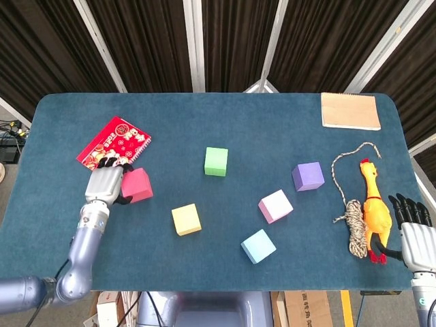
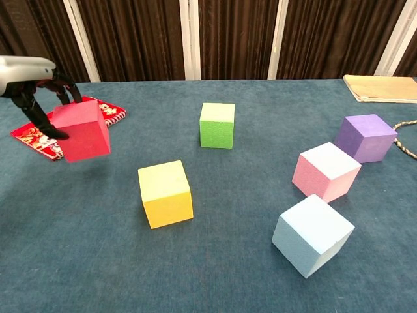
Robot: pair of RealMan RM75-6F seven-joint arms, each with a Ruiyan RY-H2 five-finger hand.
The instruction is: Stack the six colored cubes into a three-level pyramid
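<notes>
Left hand [image 2: 32, 85] gripping red cube [image 2: 81, 130], lifted clear of table [image 2: 215, 261], tilted. Right hand [image 1: 414, 228] at table edge, fingers spread, holding nothing.

A red patterned notebook [image 1: 114, 142] lies at the far left of the blue table [image 1: 259, 122], and a tan pad [image 1: 350, 110] lies at the far right corner. Near the right edge, a yellow rubber chicken [image 1: 375, 209] lies just beside a coiled rope [image 1: 353, 216].
</notes>
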